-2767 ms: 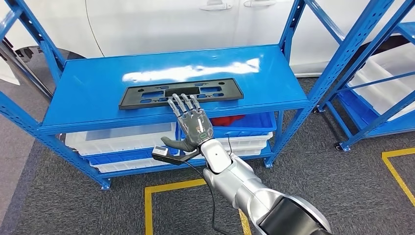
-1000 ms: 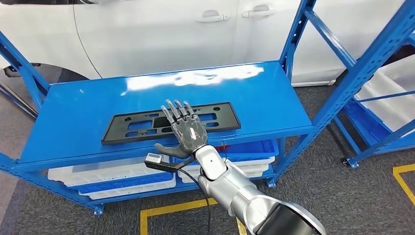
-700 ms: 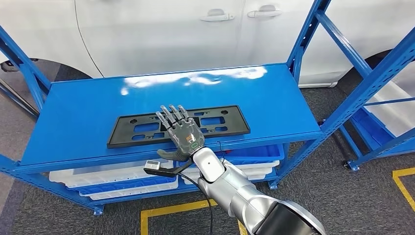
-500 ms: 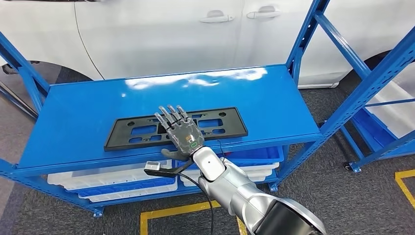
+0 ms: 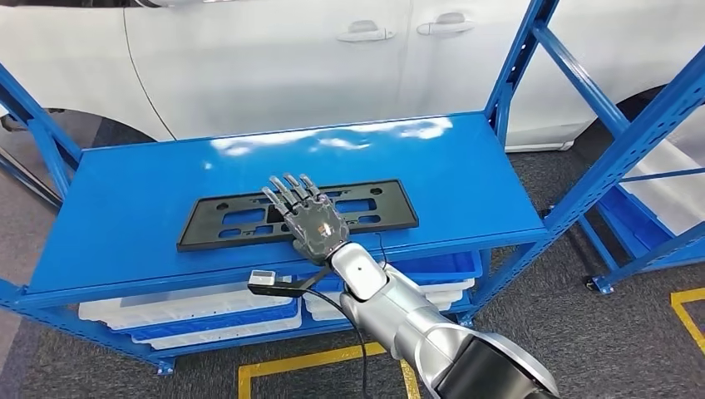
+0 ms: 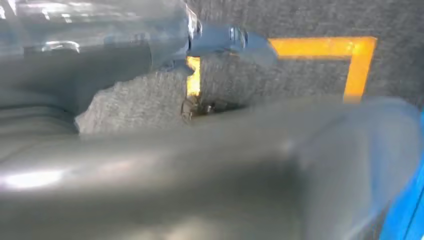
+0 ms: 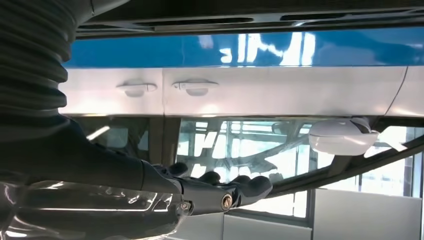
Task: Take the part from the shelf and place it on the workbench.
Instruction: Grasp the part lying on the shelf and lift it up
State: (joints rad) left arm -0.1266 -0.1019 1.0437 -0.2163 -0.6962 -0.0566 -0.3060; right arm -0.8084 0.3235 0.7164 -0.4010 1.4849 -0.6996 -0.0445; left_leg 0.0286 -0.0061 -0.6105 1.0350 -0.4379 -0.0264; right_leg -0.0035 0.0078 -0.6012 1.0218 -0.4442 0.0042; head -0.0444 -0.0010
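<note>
The part (image 5: pixel 397 206) is a long flat black plate with cut-outs, lying near the front edge of the blue shelf top (image 5: pixel 125 199). My right hand (image 5: pixel 312 218) reaches in from below with its fingers stretched out and spread over the middle of the plate, holding nothing. In the right wrist view the fingers (image 7: pixel 220 192) hang a short way off the black part (image 7: pixel 250 15) and the blue shelf (image 7: pixel 200 50), with a gap between them. My left hand (image 6: pixel 150 165) is a grey blur over the floor, its fingers unreadable.
A white car (image 5: pixel 274 58) stands right behind the shelf. White and blue bins (image 5: pixel 183 307) fill the lower level. Blue uprights (image 5: pixel 520 66) rise at the back right corner, with a second rack (image 5: pixel 657 191) beyond. Yellow floor tape (image 5: pixel 283 366) lies in front.
The view shifted as my body came closer to the shelf. My right hand slid farther over the plate, and the thumb that stuck out by the shelf edge has dropped out of sight.
</note>
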